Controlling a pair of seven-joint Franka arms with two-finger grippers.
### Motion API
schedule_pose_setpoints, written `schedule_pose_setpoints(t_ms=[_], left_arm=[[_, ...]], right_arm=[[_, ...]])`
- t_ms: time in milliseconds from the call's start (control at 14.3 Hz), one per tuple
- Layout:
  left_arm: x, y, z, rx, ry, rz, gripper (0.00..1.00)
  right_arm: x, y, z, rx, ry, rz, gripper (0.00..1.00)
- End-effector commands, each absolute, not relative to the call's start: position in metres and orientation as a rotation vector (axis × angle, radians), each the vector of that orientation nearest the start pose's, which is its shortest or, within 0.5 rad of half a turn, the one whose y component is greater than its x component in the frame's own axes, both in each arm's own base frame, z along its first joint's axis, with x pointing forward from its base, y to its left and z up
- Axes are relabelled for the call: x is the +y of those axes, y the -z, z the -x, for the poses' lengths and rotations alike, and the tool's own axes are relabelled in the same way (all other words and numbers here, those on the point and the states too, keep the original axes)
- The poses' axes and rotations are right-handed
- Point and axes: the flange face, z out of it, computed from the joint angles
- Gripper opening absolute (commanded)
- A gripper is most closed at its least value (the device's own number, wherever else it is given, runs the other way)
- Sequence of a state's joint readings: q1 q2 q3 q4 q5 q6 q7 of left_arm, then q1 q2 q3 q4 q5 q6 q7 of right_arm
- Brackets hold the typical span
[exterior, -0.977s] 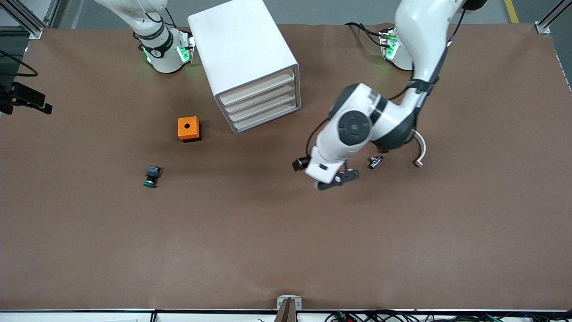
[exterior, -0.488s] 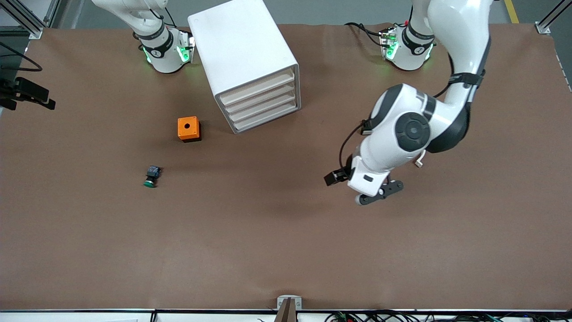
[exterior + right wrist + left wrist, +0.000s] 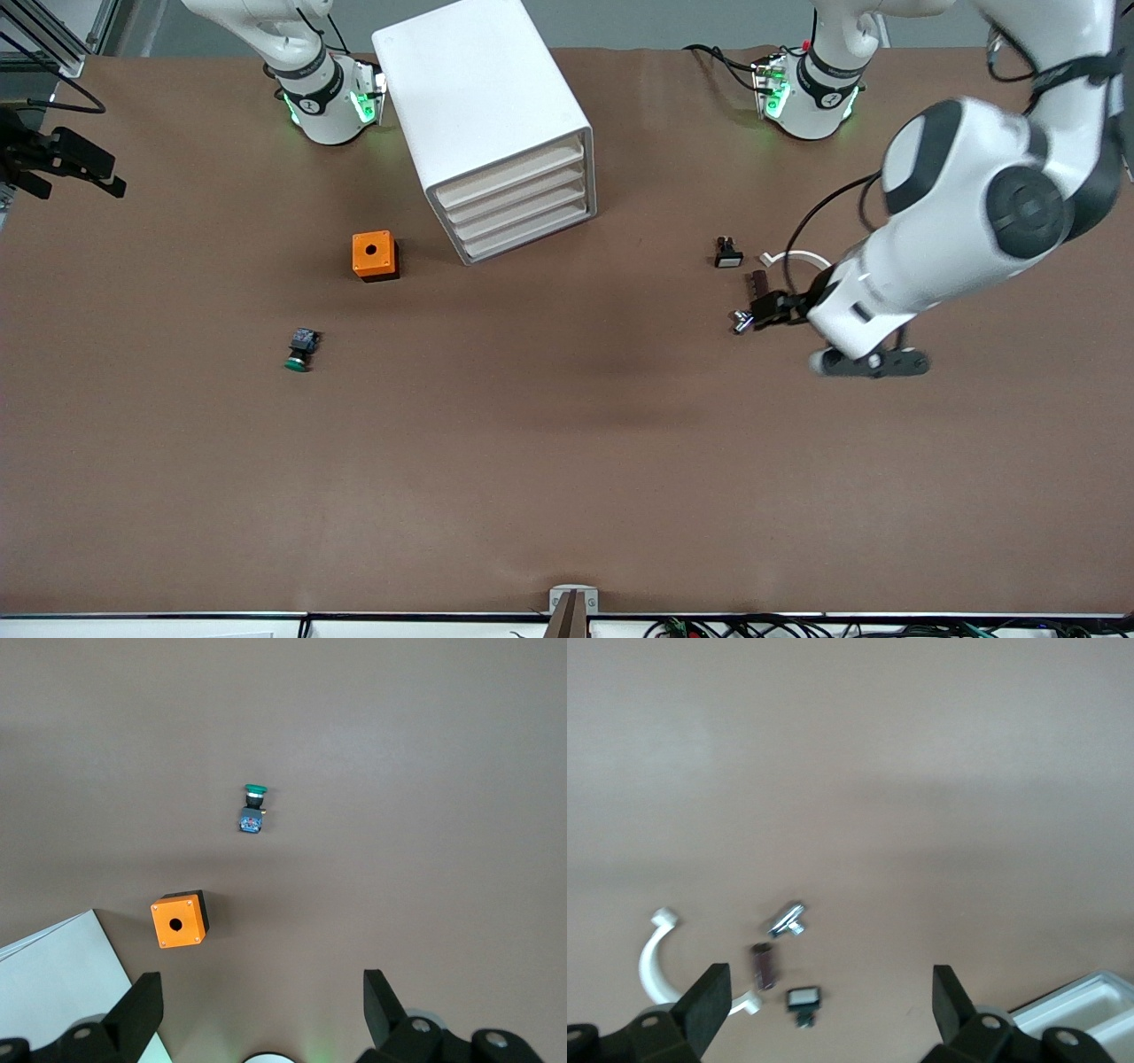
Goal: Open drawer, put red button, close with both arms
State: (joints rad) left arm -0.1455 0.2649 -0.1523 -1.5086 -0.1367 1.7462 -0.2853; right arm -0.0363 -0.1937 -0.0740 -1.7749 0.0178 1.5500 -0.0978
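Observation:
The white cabinet (image 3: 483, 115) stands near the right arm's base. Its four drawers (image 3: 518, 206) are all closed. No red button shows in any view. My left gripper (image 3: 868, 361) is open and empty, up over the table toward the left arm's end, beside a cluster of small parts. In the left wrist view its open gripper (image 3: 830, 992) frames those parts, with a corner of the cabinet (image 3: 1090, 1008) at the edge. My right gripper (image 3: 263, 992) is open and empty, high over the table near its own base.
A green-capped button (image 3: 299, 349) and an orange box (image 3: 375, 255) lie toward the right arm's end. Near the left gripper lie a white curved piece (image 3: 795, 258), a black part with a white face (image 3: 727, 253), a brown piece (image 3: 757, 283) and a silvery part (image 3: 741, 321).
My left arm has swung from near the cabinet toward its own end of the table, uncovering the small parts. The drawers stay closed.

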Motion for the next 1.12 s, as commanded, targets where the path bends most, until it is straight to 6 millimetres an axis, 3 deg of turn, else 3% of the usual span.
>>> schedule_pose_setpoints(t_ms=[0,140,419,628,767,1047], left_arm=[[-0.134,-0.533,-0.568,-0.045,-0.087,3.263,1.00],[-0.119,-0.549,-0.561,0.063,-0.037,3.263,1.00],[-0.075,-0.590,-0.546,-0.028,0.045,3.259,1.00],[-0.058,-0.592,-0.547,-0.095,0.055,3.256,1.00],[-0.030,-0.598,-0.542,-0.155,0.058,3.248,1.00],[-0.020,-0.595,-0.541,-0.169,0.039,3.247,1.00]], right_arm=[[-0.055,-0.628,-0.483,0.011,-0.013,3.110,1.00],[-0.054,-0.628,-0.484,0.011,-0.011,3.110,1.00],[-0.052,-0.629,-0.484,0.004,-0.001,3.111,1.00],[-0.055,-0.630,-0.484,0.011,0.001,3.111,1.00],[-0.054,-0.630,-0.484,0.014,0.001,3.110,1.00],[-0.054,-0.630,-0.484,0.014,0.004,3.108,1.00]])
